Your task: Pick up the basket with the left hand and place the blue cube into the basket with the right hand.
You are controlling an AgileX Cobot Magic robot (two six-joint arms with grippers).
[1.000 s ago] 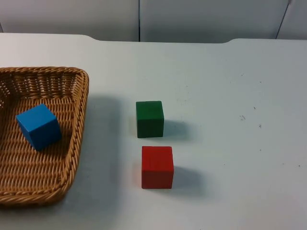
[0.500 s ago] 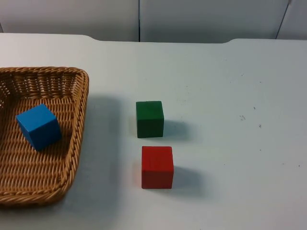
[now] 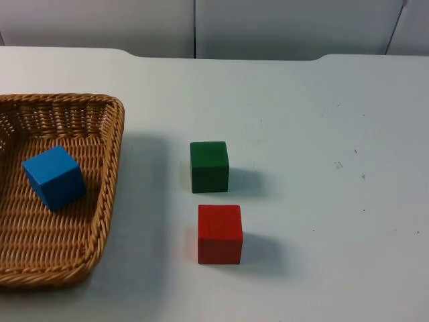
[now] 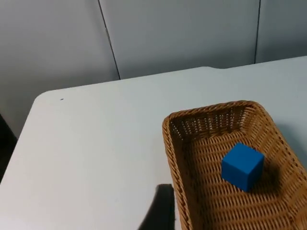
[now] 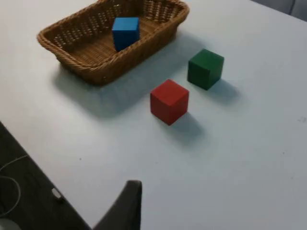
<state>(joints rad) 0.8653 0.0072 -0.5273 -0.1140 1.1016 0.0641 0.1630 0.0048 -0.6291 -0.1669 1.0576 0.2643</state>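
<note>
Three cubes are in sight. One blue wooden cube (image 3: 53,177) sits inside the brown woven wicker basket (image 3: 110,174), which rests on the white worktop (image 3: 315,174). Beside the basket, apart from it, a green cube (image 3: 209,166) stands on the worktop with a red cube (image 3: 220,233) just in front of it, the two not touching. The left gripper (image 4: 160,213) hangs above the worktop just beside the basket's outer wall, one black fingertip visible; I cannot tell how far it is open. The right gripper (image 5: 125,206) hangs over the worktop's edge, well apart from the red cube, and its opening cannot be told either.
</note>
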